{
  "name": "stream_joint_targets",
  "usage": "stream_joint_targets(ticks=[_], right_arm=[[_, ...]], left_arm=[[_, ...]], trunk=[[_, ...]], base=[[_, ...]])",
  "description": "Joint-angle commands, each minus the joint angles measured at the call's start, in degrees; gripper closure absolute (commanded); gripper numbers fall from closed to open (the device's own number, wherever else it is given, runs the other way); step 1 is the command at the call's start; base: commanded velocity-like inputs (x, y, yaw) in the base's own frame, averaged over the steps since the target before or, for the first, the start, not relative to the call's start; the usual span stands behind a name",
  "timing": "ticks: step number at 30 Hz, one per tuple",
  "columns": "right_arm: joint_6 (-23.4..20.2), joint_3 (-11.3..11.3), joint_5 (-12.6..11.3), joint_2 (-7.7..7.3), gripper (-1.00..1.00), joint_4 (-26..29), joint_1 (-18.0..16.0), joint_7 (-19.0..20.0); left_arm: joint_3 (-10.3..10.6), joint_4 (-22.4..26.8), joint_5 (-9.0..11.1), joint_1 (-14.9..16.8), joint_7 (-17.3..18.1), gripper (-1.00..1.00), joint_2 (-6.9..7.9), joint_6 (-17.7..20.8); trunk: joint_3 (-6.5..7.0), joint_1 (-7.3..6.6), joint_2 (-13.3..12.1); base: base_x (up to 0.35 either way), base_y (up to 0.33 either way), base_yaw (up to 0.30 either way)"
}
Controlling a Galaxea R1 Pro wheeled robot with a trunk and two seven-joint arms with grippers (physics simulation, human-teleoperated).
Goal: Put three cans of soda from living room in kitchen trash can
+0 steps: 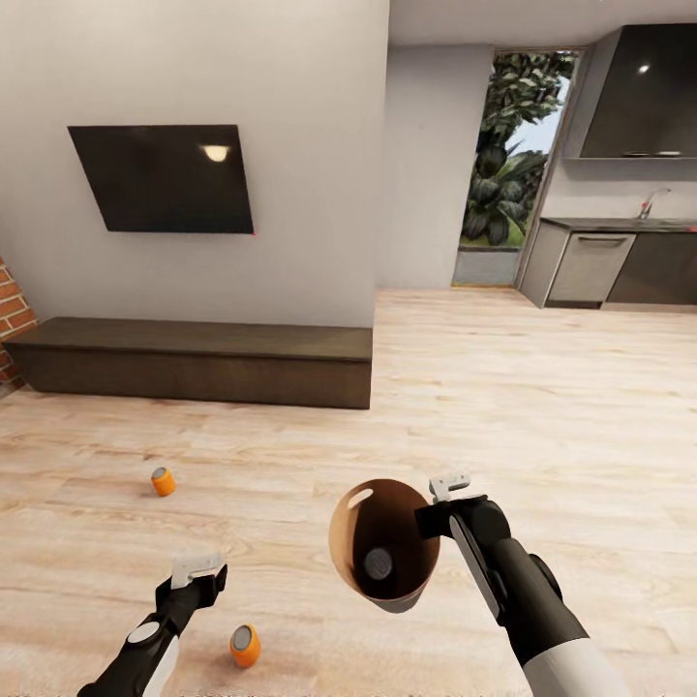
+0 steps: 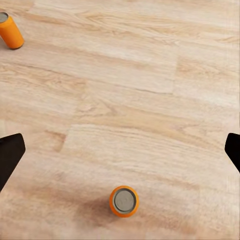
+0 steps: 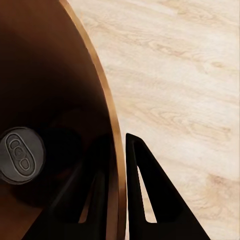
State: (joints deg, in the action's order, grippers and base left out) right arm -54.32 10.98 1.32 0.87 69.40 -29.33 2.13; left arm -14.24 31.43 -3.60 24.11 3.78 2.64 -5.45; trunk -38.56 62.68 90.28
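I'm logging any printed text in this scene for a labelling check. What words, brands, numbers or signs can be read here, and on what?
None can be read.
The two orange cans on the floor, the near can and the far can, show plain orange sides with no lettering.
The can top inside the bin shows only an embossed tab shape, no characters.
The television is black and blank.
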Motion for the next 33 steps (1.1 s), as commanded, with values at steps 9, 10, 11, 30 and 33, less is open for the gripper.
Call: stream_joint_targets(ticks=[9,10,11,30,33], right_arm=[[0.00,0.01,-0.71,0.01,1.00,0.03,-0.03,0.24],[0.00,0.01,-0.71,0.01,1.00,0.03,-0.03,0.24],[0.00,0.01,-0.71,0.01,1.00,0.03,-0.03,0.24],[-0.02,-0.01,-0.71,0.01,1.00,0.34,-0.03,0.24],[0.00,-0.01,-0.71,0.01,1.00,0.37,-0.03,0.24]], left_arm=[[0.02,-0.09,0.00,0.01,0.00,-1.00,0.00,0.00],[0.01,-0.09,0.00,0.01,0.00,-1.00,0.00,0.00],[0.01,-0.10,0.00,0.02,0.00,-1.00,0.00,0.00],[0.92,-0.14,0.00,0.02,0.00,-1.00,0.00,0.00],[1.03,-0.14,0.00,-0.01,0.00,-1.00,0.00,0.00]], trunk=[[-2.44,1.98,3.63],[-2.71,2.20,4.03],[-2.98,2.42,4.43],[-7.78,6.15,11.25],[-8.00,6.15,11.25]], base=[[0.000,0.000,0.000],[0.000,0.000,0.000],[0.000,0.000,0.000],[0.000,0.000,0.000],[0.000,0.000,0.000]])
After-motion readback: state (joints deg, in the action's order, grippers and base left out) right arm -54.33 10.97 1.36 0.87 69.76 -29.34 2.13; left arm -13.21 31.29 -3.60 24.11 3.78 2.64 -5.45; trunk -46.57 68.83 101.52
